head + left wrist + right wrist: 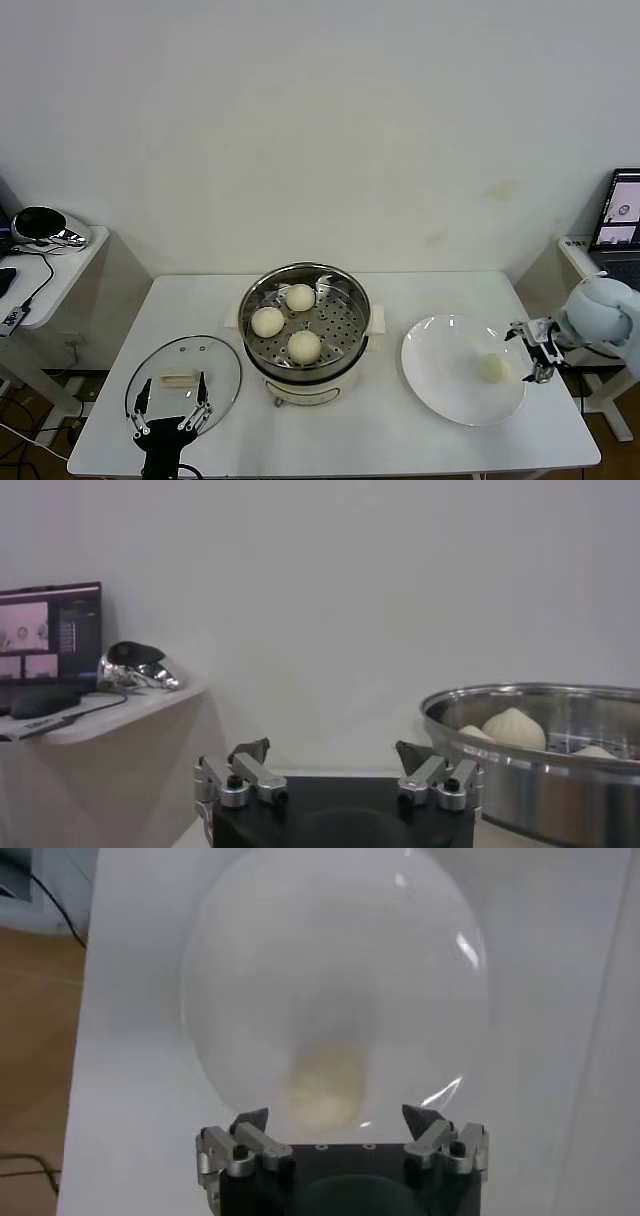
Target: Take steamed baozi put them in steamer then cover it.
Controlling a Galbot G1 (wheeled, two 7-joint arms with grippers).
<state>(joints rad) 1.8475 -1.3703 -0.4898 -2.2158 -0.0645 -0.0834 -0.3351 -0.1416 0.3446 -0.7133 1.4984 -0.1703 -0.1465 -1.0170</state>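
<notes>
Right pincer [533, 358] agape beside faint baozi [493, 368]

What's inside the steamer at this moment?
Three steamed baozi sit on the perforated tray inside the open steamer. Whatever lies beneath the tray is hidden. The fourth baozi is on the white plate, with the cover lying on the table.
</notes>
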